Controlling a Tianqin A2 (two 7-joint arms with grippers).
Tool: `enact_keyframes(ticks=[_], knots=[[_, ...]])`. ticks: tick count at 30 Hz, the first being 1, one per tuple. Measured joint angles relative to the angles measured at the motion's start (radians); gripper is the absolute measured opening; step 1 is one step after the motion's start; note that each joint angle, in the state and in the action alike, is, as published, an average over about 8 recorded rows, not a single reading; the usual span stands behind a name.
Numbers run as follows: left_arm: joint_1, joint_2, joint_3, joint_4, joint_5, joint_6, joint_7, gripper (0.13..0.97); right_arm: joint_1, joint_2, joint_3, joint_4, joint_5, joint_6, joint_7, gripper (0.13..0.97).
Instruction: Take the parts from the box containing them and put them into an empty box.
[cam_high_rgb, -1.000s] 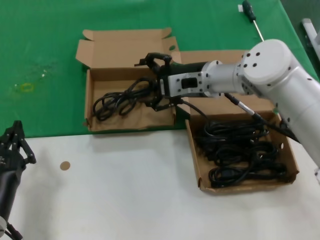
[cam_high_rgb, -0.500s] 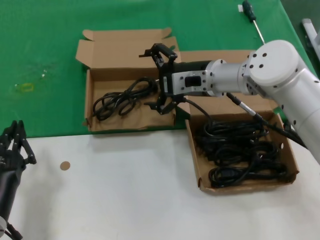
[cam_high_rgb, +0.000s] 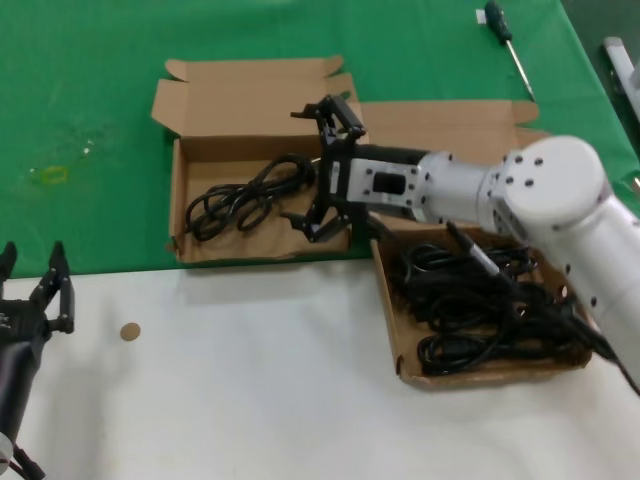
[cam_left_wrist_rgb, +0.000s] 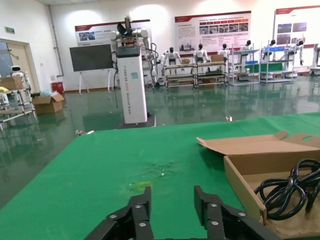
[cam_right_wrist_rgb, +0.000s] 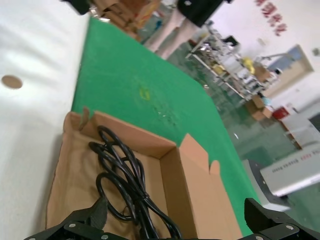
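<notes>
One cord bundle (cam_high_rgb: 245, 197) lies in the left box (cam_high_rgb: 182, 200); more cords (cam_high_rgb: 470, 300) fill the right box (cam_high_rgb: 580, 310). They look light, floppy and easily tangled; best gripped where loops cross. The right gripper (cam_high_rgb: 325, 170) is spread wide and empty, and the left gripper (cam_high_rgb: 30, 290) waits open near the table edge.

Bright, even light; soft shadows

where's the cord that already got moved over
In the head view, the moved cord lies in the left box, just left of the open right hand above that box's right edge.
</notes>
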Motion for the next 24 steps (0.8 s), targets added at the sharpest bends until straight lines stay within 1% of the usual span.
enact_keyframes(ticks=[2,6,14,15,23,24], knots=[[0.0,0.0,0.0,0.0,0.0,0.0,0.0,0.328,-0.028,0.002,0.013,0.022,0.01,0.02,0.015,0.955],[0.0,0.0,0.0,0.0,0.0,0.0,0.0,0.328,-0.084,0.005,0.04,0.066,0.031,0.06,0.046,0.959],[0.0,0.0,0.0,0.0,0.0,0.0,0.0,0.523,-0.196,0.012,0.093,0.155,0.073,0.14,0.107,0.966],[0.0,0.0,0.0,0.0,0.0,0.0,0.0,0.523,-0.21,0.013,0.1,0.166,0.079,0.15,0.115,0.966],[0.0,0.0,0.0,0.0,0.0,0.0,0.0,0.739,-0.323,0.02,0.153,0.255,0.121,0.23,0.176,0.966],[0.0,0.0,0.0,0.0,0.0,0.0,0.0,0.739,-0.337,0.02,0.16,0.266,0.126,0.24,0.184,0.966]])
